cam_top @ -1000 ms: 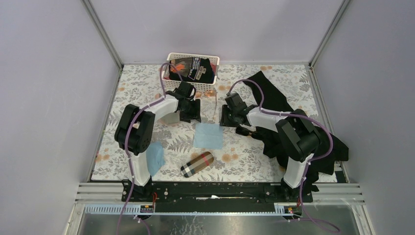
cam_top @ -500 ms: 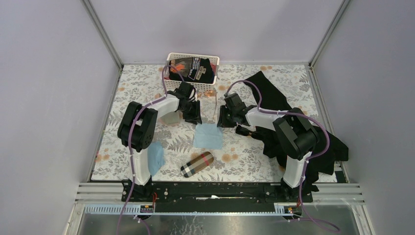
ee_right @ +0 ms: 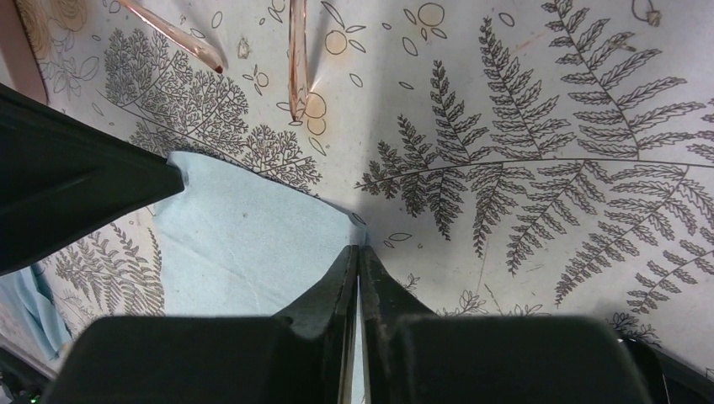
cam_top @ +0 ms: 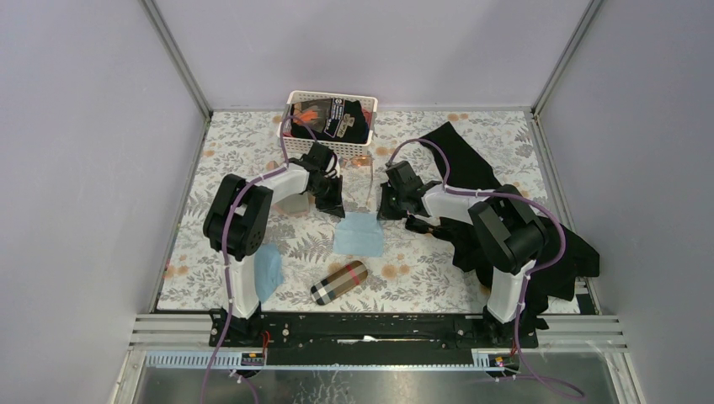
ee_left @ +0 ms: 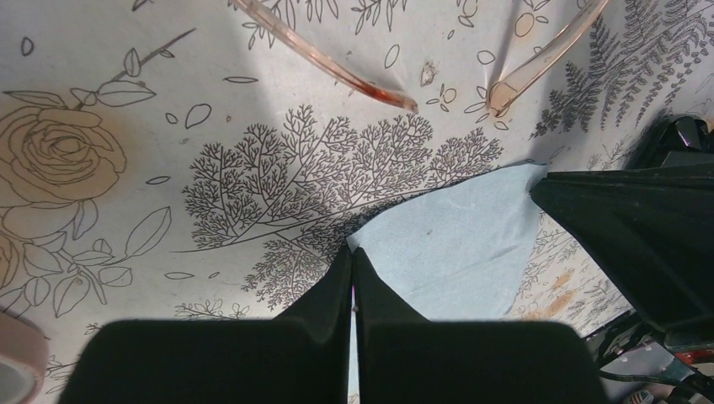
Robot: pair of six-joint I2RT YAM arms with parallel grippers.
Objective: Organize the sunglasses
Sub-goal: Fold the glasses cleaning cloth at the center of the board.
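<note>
The wire-framed sunglasses (cam_top: 370,171) lie on the flowered table just beyond both grippers. Their pale pink temple arms (ee_left: 337,71) show at the top of the left wrist view, and the same temple arms (ee_right: 297,59) at the top of the right wrist view. A light-blue cloth (cam_top: 358,233) lies flat below them. My left gripper (cam_top: 334,204) is shut on the cloth's far left corner (ee_left: 370,240). My right gripper (cam_top: 383,208) is shut on its far right corner (ee_right: 349,223). Both sets of jaws are pressed together, with the cloth's edge at their tips.
A white basket (cam_top: 295,145) holding dark items stands at the back. A plaid case (cam_top: 338,282) and a second blue cloth (cam_top: 268,271) lie near the front. A black fabric (cam_top: 505,210) covers the right side. A pale oblong case (cam_top: 295,204) sits under the left arm.
Both grippers went from partly open to shut, each on a far corner of the blue cloth. The left gripper shifted slightly toward the cloth.
</note>
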